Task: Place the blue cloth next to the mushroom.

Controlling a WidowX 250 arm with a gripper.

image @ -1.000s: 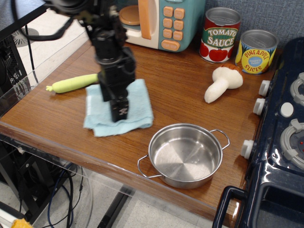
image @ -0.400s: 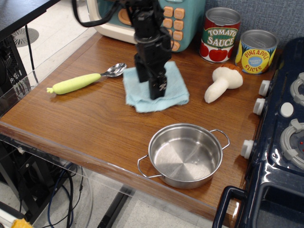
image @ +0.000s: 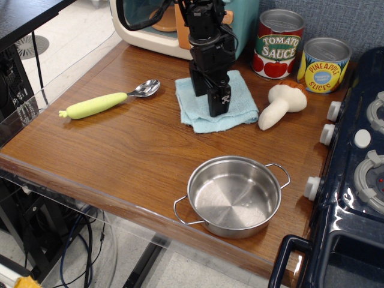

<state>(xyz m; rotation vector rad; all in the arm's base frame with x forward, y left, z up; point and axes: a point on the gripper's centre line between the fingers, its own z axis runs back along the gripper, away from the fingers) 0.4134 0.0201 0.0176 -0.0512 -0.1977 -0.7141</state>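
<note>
A: Where is the light blue folded terry cloth (image: 234,107) being seen at this moment?

B: It is lying flat on the brown wooden tabletop (image: 120,150), in front of the cream and teal toy microwave (image: 186,27), with its right edge just beside the stem of the cream-white toy mushroom (image: 282,104). Whether cloth and mushroom are touching cannot be told.

A: And how is the black gripper (image: 218,108) being held?

B: It is being pressed down on the middle of the cloth. Its fingers are seen parted, not pinched on the fabric.

A: Then how much of the job is being judged as done?

B: Most of it, it is judged: the cloth is already being seen next to the mushroom, well apart from the yellow-green handled spoon (image: 105,102) and the round steel pot (image: 234,195). What is being left, by this judgement, is the lifting of the arm clear, without the fabric being dragged along or the mushroom being nudged toward the red tomato sauce can (image: 278,44).
</note>
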